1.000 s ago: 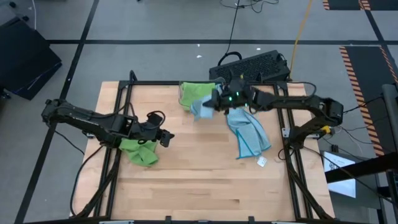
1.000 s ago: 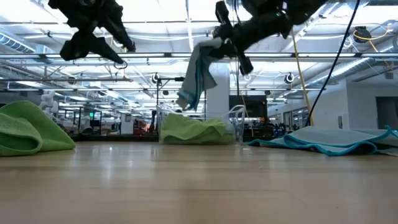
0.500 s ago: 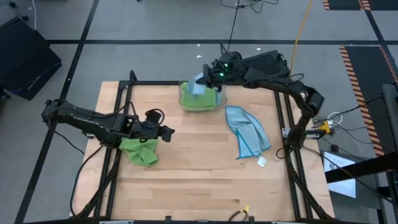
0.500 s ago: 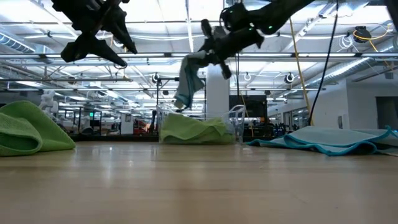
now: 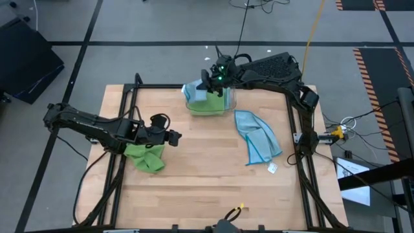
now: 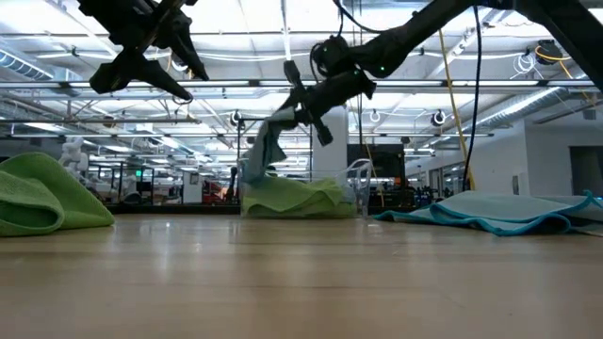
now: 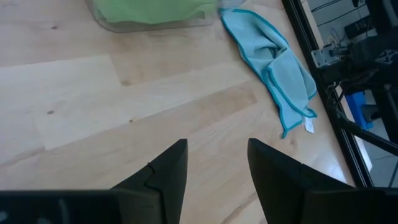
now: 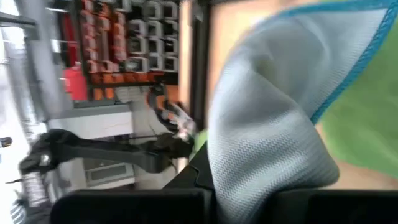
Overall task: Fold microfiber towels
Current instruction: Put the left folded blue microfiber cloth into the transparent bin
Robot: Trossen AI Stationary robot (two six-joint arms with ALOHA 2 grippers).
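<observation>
1. Right gripper (image 5: 206, 83) now at the far edge of the bench (image 5: 207, 188), over the clear bin (image 5: 228, 105); a second ago nearer the middle of the bench, over the near side of the bin.
2. Clamped tight on a blue towel (image 6: 267, 149), carried across with it; hangs from the closed jaws, lower end reaching down to the green towels (image 6: 292, 198) heaped in the bin.
3. Seen past the right wrist: blue cloth (image 8: 273, 118) bunched right at the fingers, green below it.
4. Left gripper (image 5: 176, 136) parked above the left side of the bench, unmoved over the last second, jaws about half open, nothing between them; crumpled green towel (image 5: 145, 157) lying just beside it on the wood.
5. Seen past the left wrist: bare wood between the two fingers (image 7: 168, 174), bin and spread blue towel (image 7: 277, 59) farther off.
6. Spread blue towel flat but rumpled on the right side, white tag (image 5: 272, 167) at its near corner, unchanged.
7. Likely meaning: held blue towel being dropped into the bin, though not neatly folded as far as visible; still gripped, so that step not finished.
8. Remaining, by the look of it: the spread blue towel and the crumpled green one, neither folded yet.
</observation>
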